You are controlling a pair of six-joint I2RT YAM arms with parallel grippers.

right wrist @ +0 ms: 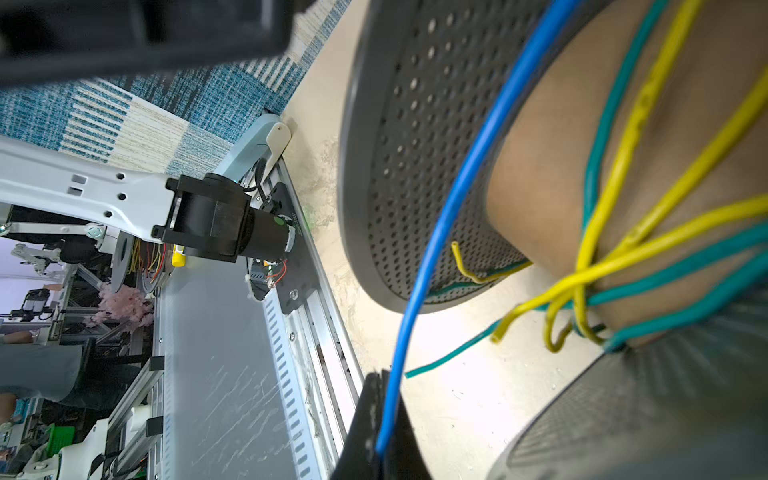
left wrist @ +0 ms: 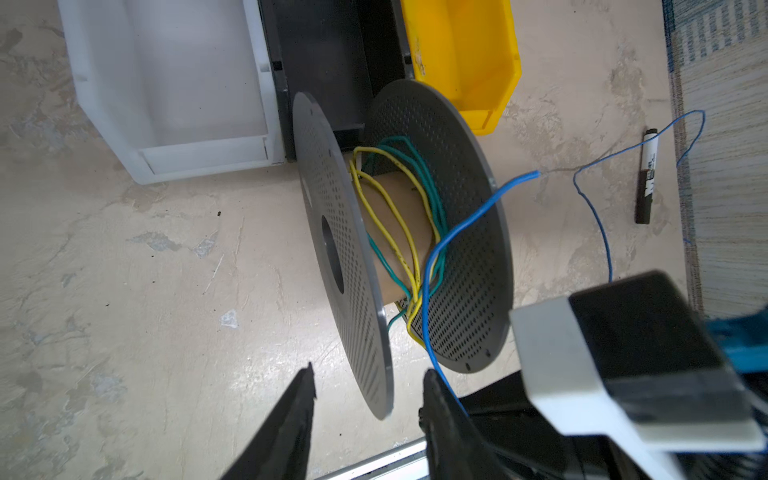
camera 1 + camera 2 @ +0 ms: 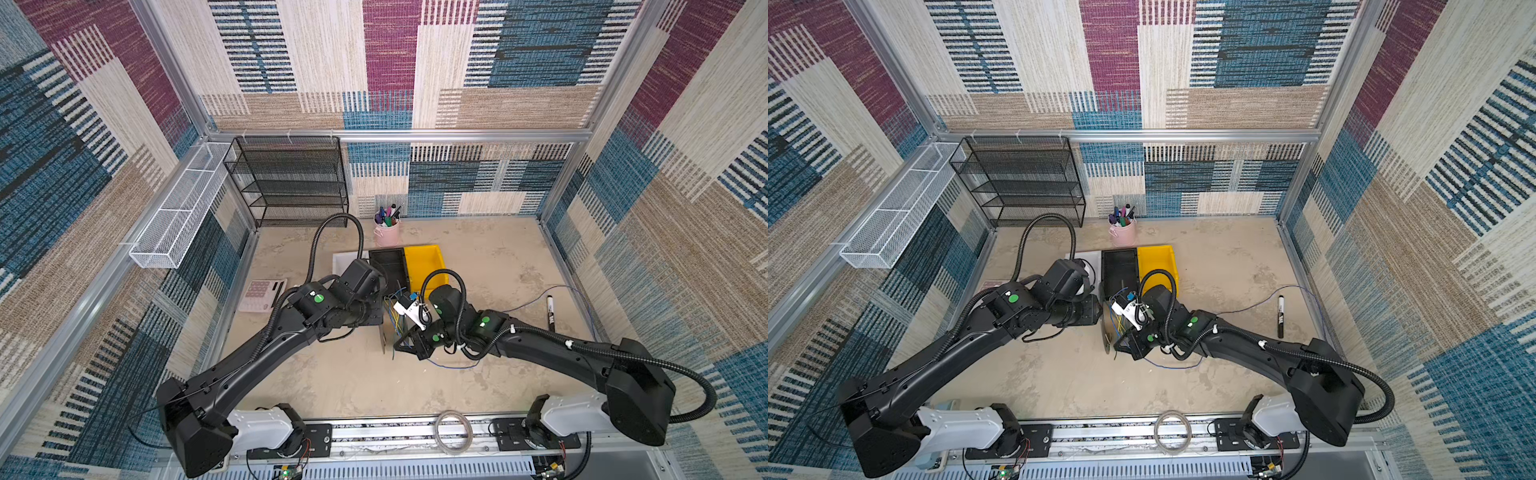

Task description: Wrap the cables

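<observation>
Cables (image 3: 394, 321) in yellow, green and blue sit on a grey spool (image 3: 383, 338) that stands on edge at the centre of the bench (image 3: 353, 386) in both top views. The spool is between the wrists of the left arm (image 3: 266, 345) and the right arm (image 3: 540, 345). A blue cable (image 3: 453, 367) curls on the bench just below the right wrist, and a thin run of it trails toward the right of the frame, near a black marker (image 3: 550, 311). Above the spool, a white bin (image 3: 343, 259), a black bin (image 3: 388, 264) and a yellow bin (image 3: 424, 259) stand side by side. In the left wrist view the left pincer (image 2: 370, 399) has its two fingers (image 2: 301, 415) apart, with the rim of the spool's near perforated flange between them and a gap on each side. Yellow and green strands loop loosely round the cardboard core. The blue cable passes over the spool in a single run, from past the pincer's finger out across the far flange. In the right wrist view the right pincer (image 1: 380, 419) is clamped together on the blue cable, which runs from it across the perforated flange. Loose yellow and green ends lie beside the core.
</observation>
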